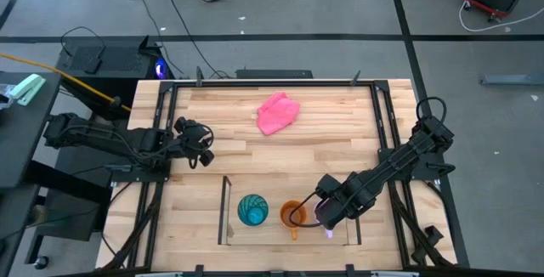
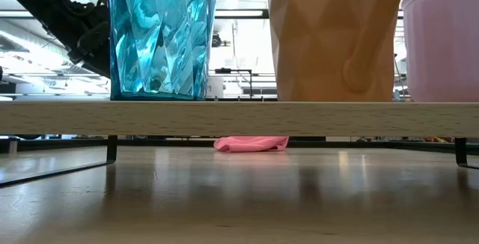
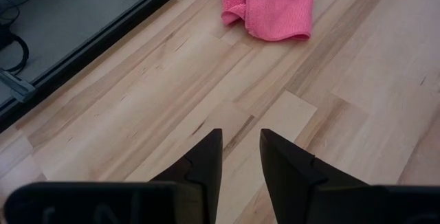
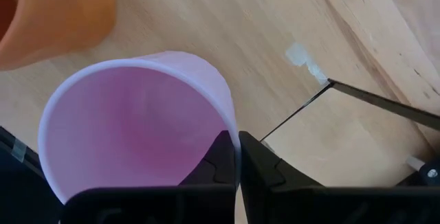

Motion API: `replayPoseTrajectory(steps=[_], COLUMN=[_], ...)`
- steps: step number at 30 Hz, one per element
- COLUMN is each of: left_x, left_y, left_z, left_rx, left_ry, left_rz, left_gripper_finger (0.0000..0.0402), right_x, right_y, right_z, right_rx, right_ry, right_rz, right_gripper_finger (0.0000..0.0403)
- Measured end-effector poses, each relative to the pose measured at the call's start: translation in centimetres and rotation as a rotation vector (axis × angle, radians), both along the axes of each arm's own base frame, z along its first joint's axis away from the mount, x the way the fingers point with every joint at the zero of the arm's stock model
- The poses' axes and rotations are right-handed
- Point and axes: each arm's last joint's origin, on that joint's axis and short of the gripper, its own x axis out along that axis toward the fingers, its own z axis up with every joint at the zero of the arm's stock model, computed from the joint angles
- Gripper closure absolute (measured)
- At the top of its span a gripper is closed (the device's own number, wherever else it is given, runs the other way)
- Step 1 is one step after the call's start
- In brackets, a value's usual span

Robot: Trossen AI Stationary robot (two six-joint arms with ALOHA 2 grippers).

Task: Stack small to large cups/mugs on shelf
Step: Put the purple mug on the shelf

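A: Okay, right gripper point(image 4: 237, 159) first. Fingers nearly together, pinching the rim wall of the lilac mug point(image 4: 134, 124), one finger inside, one outside.

B: Mug where?

A: At the right end of the shelf point(image 1: 228, 211), near the table's front edge. High view mostly hides it under the gripper point(image 1: 330, 211); only a lilac sliver shows. Low view has the mug point(image 2: 441, 38) at the far right, its base level with the plank point(image 2: 239, 118). Can't tell if it's touching or just above.

B: Other cups?

A: Teal tumbler point(image 1: 252, 210) at the shelf's left end, upright, standing on the plank. Orange mug point(image 1: 293, 214) in the middle, upright, just beside the right gripper. In the low view the tumbler point(image 2: 161, 34) and orange mug point(image 2: 333, 38) stand apart with a gap between them.

B: Left gripper?

A: Left gripper point(image 3: 240, 148) is over bare table at the left side, well apart from the shelf. Fingers a little apart, narrow gap, holding nothing, touching nothing.

B: Anything else?

A: Pink cloth point(image 1: 278, 112) crumpled near the table's back, well away from the cups. Left wrist view sees the cloth point(image 3: 271, 4) ahead of the fingers.
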Motion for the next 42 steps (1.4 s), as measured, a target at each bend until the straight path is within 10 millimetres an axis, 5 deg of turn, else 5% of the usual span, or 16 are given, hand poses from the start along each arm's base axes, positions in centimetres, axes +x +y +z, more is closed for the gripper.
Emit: replayPoseTrajectory(steps=[42], left_x=[0.0], left_y=[0.0], left_z=[0.0], left_rx=[-0.001], left_ry=[-0.001], left_rz=[0.001], left_gripper_finger=[0.0294], right_x=[-0.9], right_y=[0.9], right_z=[-1.1], right_rx=[-0.002], right_ry=[-0.001], right_rz=[-0.022], right_gripper_finger=[0.0397])
